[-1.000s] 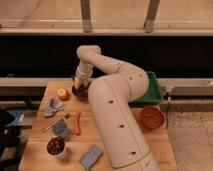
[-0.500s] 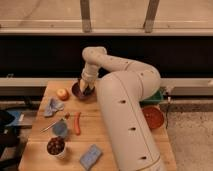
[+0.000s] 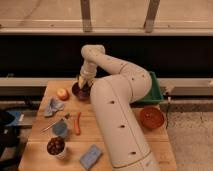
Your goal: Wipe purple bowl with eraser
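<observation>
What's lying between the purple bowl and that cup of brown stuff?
In the camera view, a small blue thing and an orange stick lie between the purple bowl and the cup. The hand hangs just above the bowl.

Two bowls: one small dark purple bowl (image 3: 79, 91), one larger orange-red bowl (image 3: 151, 117). Two cups: one pale cup of dark brown stuff (image 3: 56, 146), one blue cup (image 3: 60, 129). One round orange-yellow fruit (image 3: 62, 94), one blue rectangular block (image 3: 90, 156), one green tray (image 3: 154, 92). One gripper (image 3: 84, 80), right over the purple bowl.
</observation>
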You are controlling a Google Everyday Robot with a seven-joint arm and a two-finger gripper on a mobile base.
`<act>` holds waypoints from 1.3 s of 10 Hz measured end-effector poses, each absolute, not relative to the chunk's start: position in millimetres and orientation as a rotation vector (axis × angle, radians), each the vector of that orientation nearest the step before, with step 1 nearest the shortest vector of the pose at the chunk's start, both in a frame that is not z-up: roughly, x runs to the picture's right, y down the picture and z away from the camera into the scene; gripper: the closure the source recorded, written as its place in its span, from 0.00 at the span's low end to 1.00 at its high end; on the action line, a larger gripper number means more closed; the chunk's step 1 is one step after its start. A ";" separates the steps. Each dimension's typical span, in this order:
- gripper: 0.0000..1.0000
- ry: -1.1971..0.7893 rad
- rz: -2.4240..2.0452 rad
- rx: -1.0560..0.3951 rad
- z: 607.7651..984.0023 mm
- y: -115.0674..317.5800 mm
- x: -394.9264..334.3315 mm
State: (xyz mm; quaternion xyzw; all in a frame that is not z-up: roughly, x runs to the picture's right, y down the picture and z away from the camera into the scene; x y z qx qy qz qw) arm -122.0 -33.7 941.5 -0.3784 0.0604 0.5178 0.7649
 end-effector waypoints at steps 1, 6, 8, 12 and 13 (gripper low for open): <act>1.00 0.118 1.108 -0.833 940.9 -32.1 -128.2; 1.00 0.079 1.063 -0.863 910.5 -3.7 -149.1; 1.00 0.103 1.098 -0.848 902.5 2.6 -125.5; 1.00 0.146 1.168 -0.800 917.6 -16.5 -96.9; 1.00 0.153 1.179 -0.795 925.3 -22.2 -93.8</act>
